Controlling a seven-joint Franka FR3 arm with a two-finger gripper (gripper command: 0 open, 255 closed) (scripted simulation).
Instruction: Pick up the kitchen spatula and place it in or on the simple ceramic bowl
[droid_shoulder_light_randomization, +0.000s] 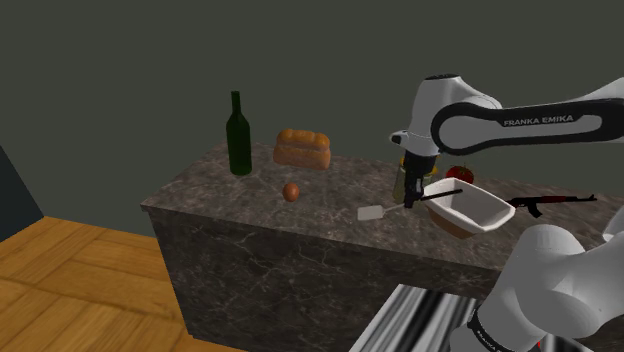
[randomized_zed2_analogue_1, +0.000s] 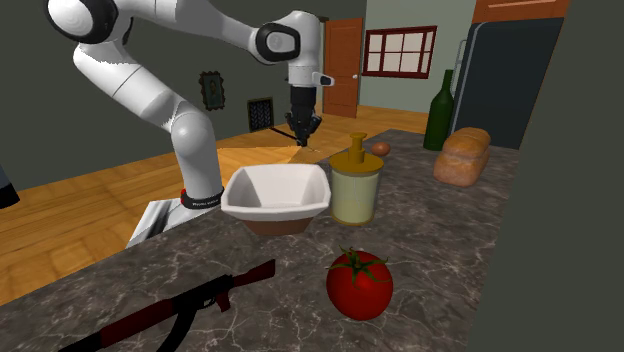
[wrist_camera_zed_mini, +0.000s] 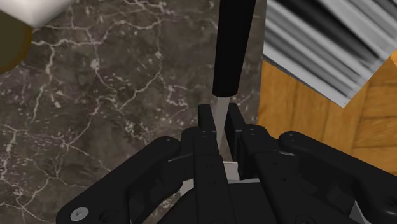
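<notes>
The spatula (droid_shoulder_light_randomization: 374, 212) has a pale blade, a thin metal neck and a black handle (wrist_camera_zed_mini: 232, 51). My gripper (droid_shoulder_light_randomization: 410, 194) is shut on the neck (wrist_camera_zed_mini: 220, 109), just behind the handle. It holds the spatula slanted over the dark marble counter (droid_shoulder_light_randomization: 260, 205), and I cannot tell whether the blade touches the stone. The handle end points toward the white bowl (droid_shoulder_light_randomization: 468, 208), whose underside is brown. In the second exterior view the gripper (randomized_zed2_analogue_1: 303, 130) hangs beyond the bowl (randomized_zed2_analogue_1: 277, 193), near the counter's far edge.
Beside the bowl stand a yellowish pump jar (randomized_zed2_analogue_1: 356, 184) and a red tomato (randomized_zed2_analogue_1: 360, 284). A toy rifle (randomized_zed2_analogue_1: 175, 307), a dark green bottle (droid_shoulder_light_randomization: 238, 136), a loaf of bread (droid_shoulder_light_randomization: 302, 148) and a small brown egg (droid_shoulder_light_randomization: 291, 191) also sit on the counter. Wooden floor lies below.
</notes>
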